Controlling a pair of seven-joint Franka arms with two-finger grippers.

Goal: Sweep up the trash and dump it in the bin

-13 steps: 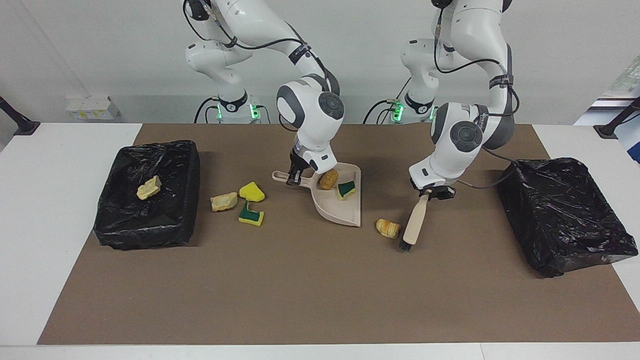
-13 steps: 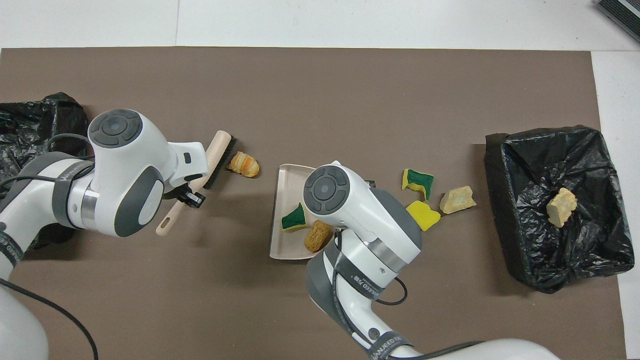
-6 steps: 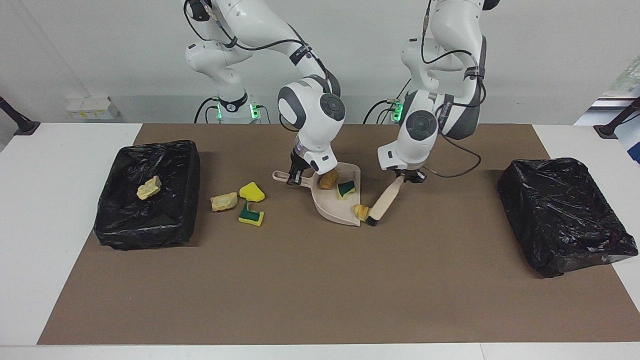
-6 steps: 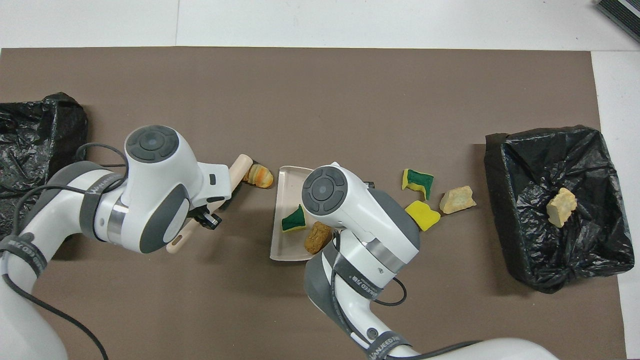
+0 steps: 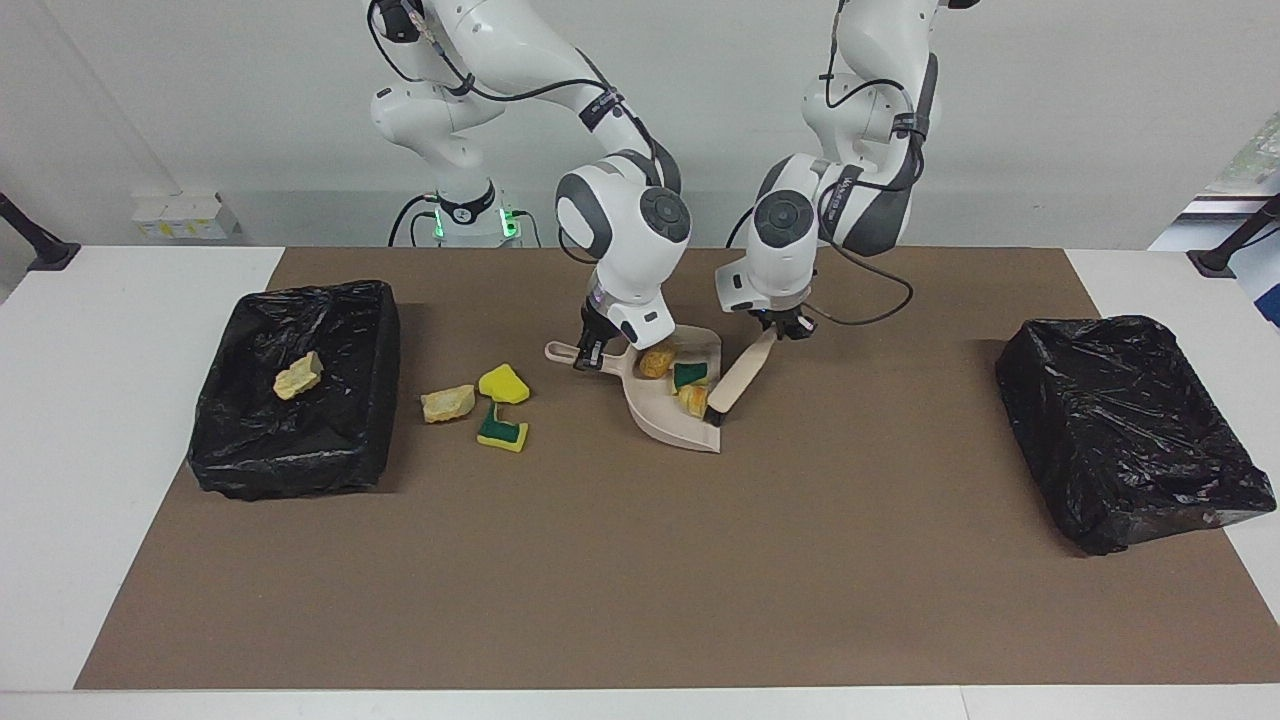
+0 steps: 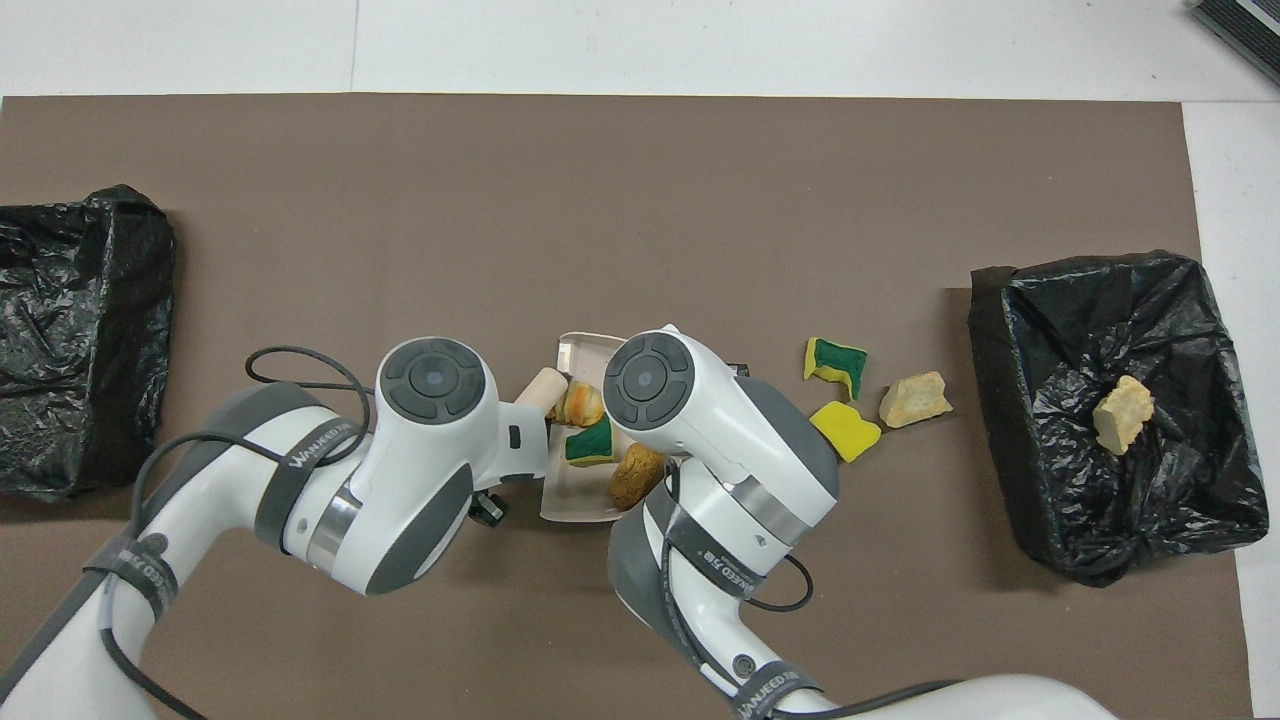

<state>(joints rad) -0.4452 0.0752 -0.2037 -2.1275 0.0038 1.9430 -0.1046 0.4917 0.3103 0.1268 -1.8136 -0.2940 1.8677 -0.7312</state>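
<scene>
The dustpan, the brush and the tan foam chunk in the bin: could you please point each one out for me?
dustpan (image 5: 672, 425): facing view, bare floor near its lip.
brush (image 5: 738, 376): facing view, middle of its handle.
tan foam chunk (image 6: 1122, 414): overhead view, its centre.

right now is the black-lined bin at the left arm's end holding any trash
No, the black-lined bin at the left arm's end shows only bare liner, while the other black-lined bin holds a tan foam chunk.

- A white tabletop (image 5: 130, 470) is stretching across the room, carrying a large brown mat (image 5: 640, 560) over its middle.
- A plain pale wall (image 5: 200, 90) is rising at twelve o'clock in the facing view, taking even, soft light.
- A small white box (image 5: 183, 216) is sitting at the wall's foot, toward ten o'clock.
- Black brackets (image 5: 38, 245) are clamping the tabletop's corners.
</scene>
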